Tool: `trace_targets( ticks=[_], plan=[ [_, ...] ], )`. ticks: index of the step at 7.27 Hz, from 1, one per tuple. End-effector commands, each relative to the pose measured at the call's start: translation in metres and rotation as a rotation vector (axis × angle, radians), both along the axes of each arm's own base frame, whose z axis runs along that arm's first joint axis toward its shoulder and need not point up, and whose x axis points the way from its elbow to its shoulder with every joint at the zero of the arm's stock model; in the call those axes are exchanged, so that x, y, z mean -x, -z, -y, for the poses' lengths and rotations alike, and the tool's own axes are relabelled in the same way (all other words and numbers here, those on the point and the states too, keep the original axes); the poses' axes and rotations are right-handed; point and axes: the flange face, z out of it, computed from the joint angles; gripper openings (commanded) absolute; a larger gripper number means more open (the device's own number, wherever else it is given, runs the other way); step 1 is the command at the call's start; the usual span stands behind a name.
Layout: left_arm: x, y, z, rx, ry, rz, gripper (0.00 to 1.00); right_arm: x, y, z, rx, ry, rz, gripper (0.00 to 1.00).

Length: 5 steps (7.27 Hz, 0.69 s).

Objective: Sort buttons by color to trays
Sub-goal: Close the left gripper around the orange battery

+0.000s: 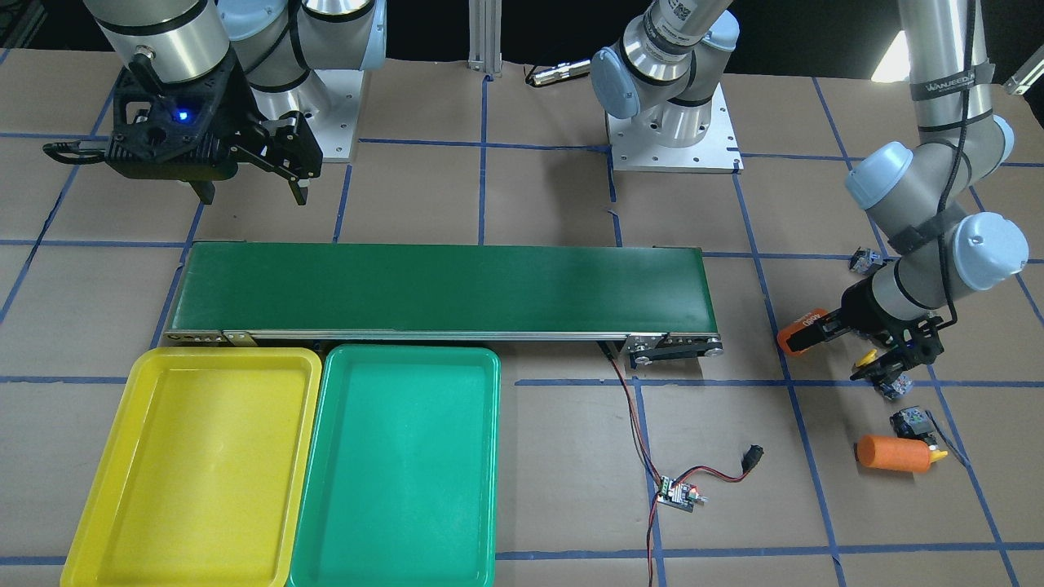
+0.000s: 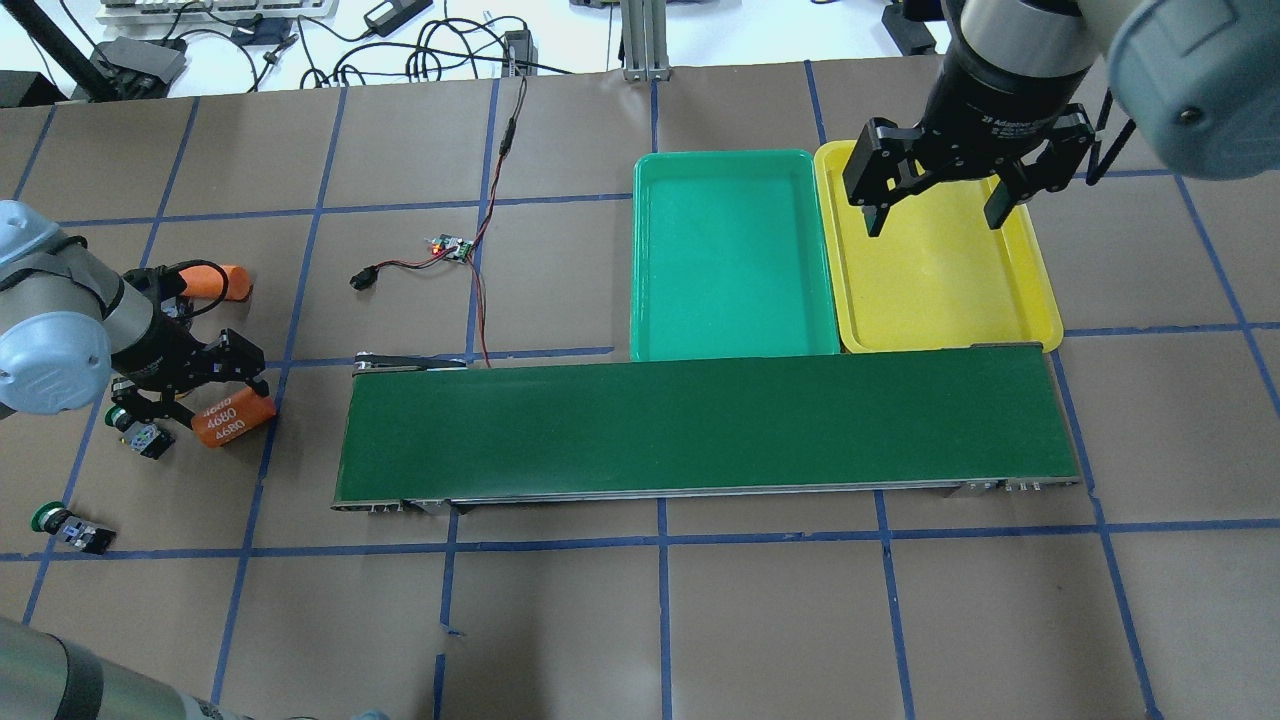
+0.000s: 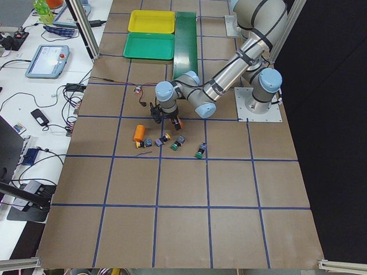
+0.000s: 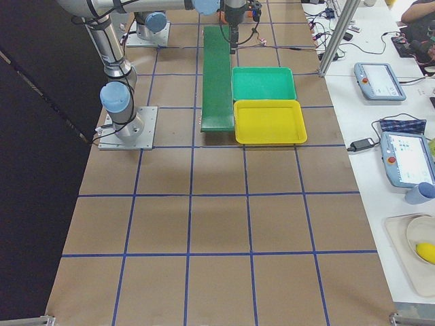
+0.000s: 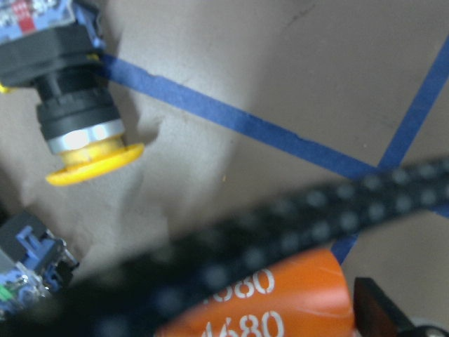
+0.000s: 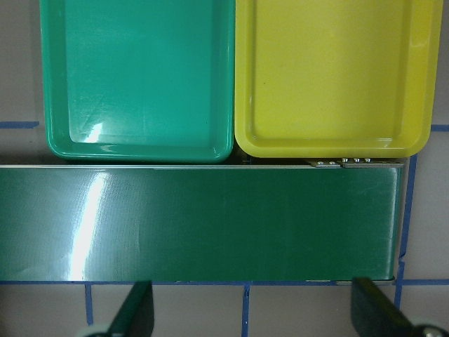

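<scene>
At the left end of the table (image 2: 560, 620), the left gripper (image 2: 200, 395) sat low with its jaws apart and an orange cylinder (image 2: 232, 420) just beside them. All four buttons (image 3: 178, 141) lay loose on the table near it. Past the conveyor belt (image 2: 700, 430), the green tray (image 2: 735, 255) and the yellow tray (image 2: 940, 290) lay side by side with rims touching, and the right gripper (image 2: 935, 220) hung high there, jaws apart, holding nothing.
</scene>
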Motion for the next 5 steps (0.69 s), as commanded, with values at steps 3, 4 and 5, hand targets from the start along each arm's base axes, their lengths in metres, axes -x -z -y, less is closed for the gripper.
trace_targets(
  ticks=[3, 4, 5],
  plan=[
    [0.005, -0.017, -0.001, 0.013, 0.012, 0.019, 0.18, 0.0, -0.001, -0.001, 0.002, -0.001, 0.0, 1.0],
    [0.012, -0.032, -0.003, -0.013, 0.039, 0.052, 0.08, 0.0, -0.001, -0.001, 0.0, -0.001, 0.0, 1.0],
    [0.034, -0.053, -0.005, 0.019, 0.105, 0.059, 0.05, 0.0, -0.002, -0.001, 0.003, -0.001, 0.0, 1.0]
  ],
)
